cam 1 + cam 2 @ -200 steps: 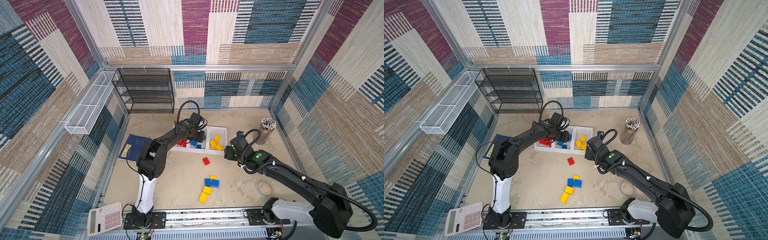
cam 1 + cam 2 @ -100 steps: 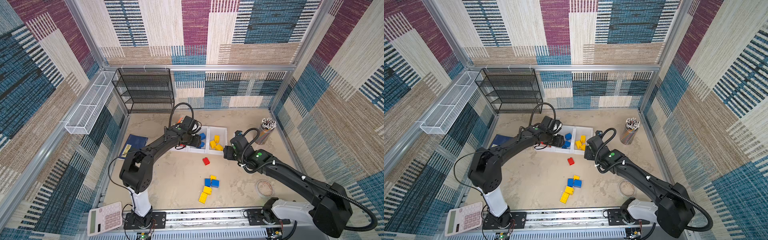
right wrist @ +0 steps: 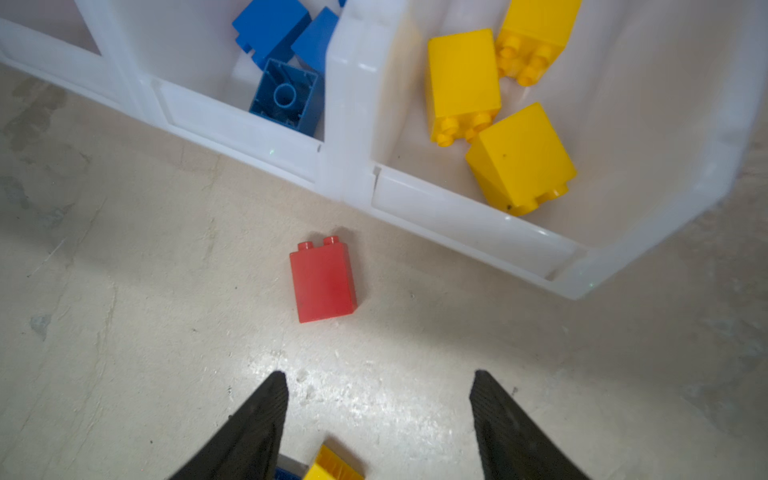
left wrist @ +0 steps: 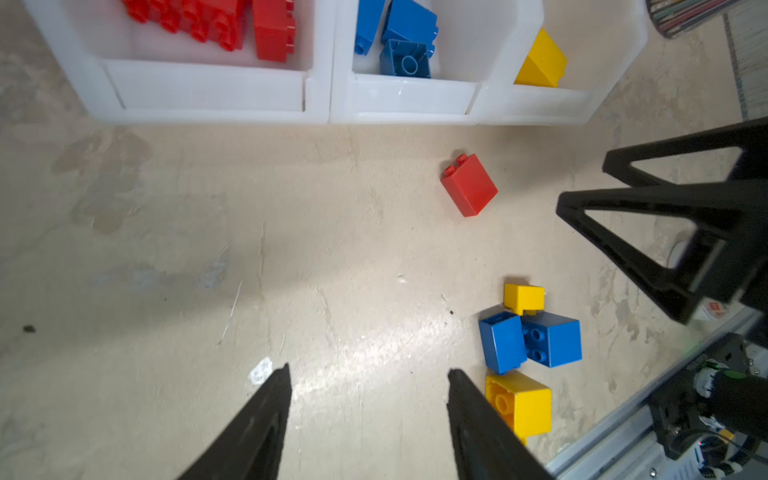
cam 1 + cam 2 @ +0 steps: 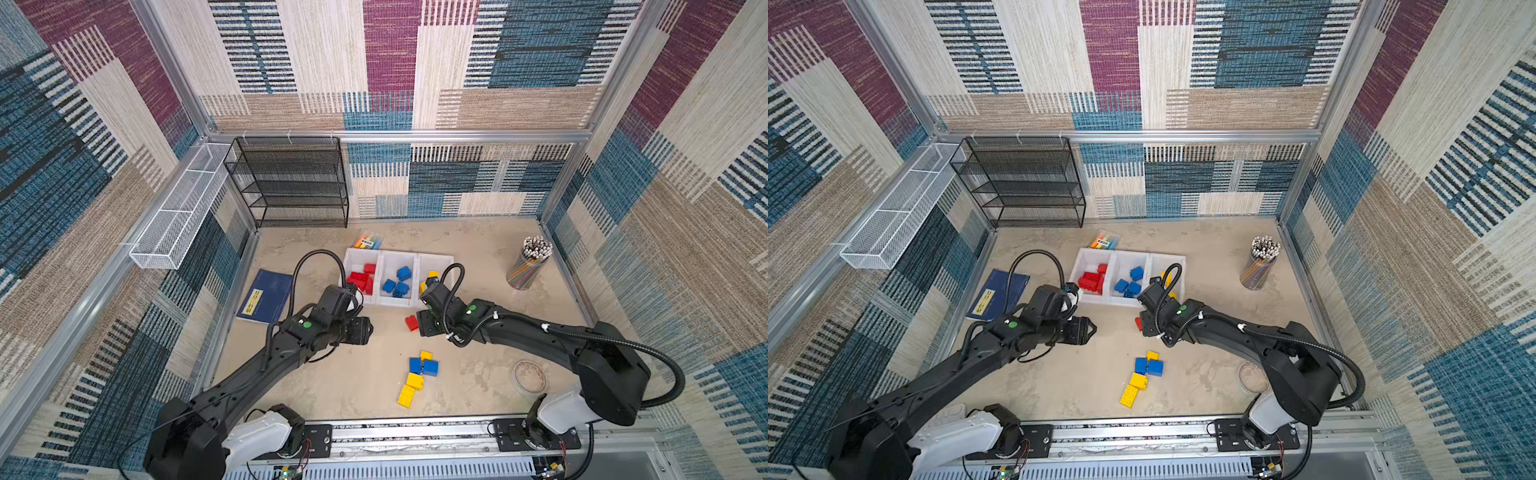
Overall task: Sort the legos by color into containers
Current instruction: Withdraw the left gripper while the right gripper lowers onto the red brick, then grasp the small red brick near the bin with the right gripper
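The loose red brick [image 3: 322, 282] lies on its side on the surface [image 5: 353, 382], studs toward the containers [image 3: 457, 216]. It sits just in front of the wall between the blue one and the yellow one, not touching it. I judge it light, hollow and stiff, and smooth enough to squirt out of a skewed pinch. So I would take it across its two flat side faces, clear of the studs. Nearer my base sits a tight cluster [image 5: 419, 374] of five more legos: two blue ones side by side, one yellow at their far edge and two yellow at their near edge. That makes six still on the surface. The three containers stand joined in a row. The left one holds red bricks [image 5: 360, 279] packed too close to count surely, the middle one four blue bricks [image 4: 405, 37] that I can make out, and the right one three yellow bricks [image 3: 498, 112]. My right hand [image 3: 378, 376] hovers just short of the red brick, fingers spread wide and empty. The gap looks ample for the brick. My left hand [image 4: 368, 374] is likewise spread and empty over bare surface beside the cluster. Further out are one marker pack [image 5: 368, 241] behind the containers, one pencil cup [image 5: 528, 266] and one blue book [image 5: 266, 296].
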You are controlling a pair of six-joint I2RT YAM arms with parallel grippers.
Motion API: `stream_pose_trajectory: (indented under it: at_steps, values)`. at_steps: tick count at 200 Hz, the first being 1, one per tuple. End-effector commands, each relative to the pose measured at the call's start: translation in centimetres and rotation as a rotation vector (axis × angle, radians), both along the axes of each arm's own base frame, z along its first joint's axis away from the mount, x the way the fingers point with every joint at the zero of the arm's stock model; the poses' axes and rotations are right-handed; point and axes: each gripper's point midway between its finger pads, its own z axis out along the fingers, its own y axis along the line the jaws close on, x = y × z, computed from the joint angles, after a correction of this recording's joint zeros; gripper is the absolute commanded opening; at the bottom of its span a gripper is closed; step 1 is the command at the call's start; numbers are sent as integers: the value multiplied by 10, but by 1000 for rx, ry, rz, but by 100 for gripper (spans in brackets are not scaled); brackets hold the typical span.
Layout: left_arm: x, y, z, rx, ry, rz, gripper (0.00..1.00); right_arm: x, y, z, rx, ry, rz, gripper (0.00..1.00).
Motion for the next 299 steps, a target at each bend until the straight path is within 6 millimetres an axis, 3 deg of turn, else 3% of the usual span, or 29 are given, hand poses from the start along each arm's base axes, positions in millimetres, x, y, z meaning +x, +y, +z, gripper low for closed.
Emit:
stream_pose_trajectory:
  at_steps: [1,64,113,169,261,299]
  values:
    - [-9,15,0,-28,-18,91,64,6,19,-4,13,-9,56,72]
    - [-35,34,-9,-44,-13,138,64,16,37,-31,-43,26,114,67]
    - [-41,39,-10,-60,-21,157,64,16,46,-53,-88,47,139,64]
    - [-44,40,-12,-67,-14,163,64,17,41,-65,-142,48,115,47]
    - [-46,44,-14,-72,-16,187,64,13,42,-58,-131,33,131,31]
    - [-48,48,-15,-68,-21,203,64,11,62,-33,-102,5,176,31]
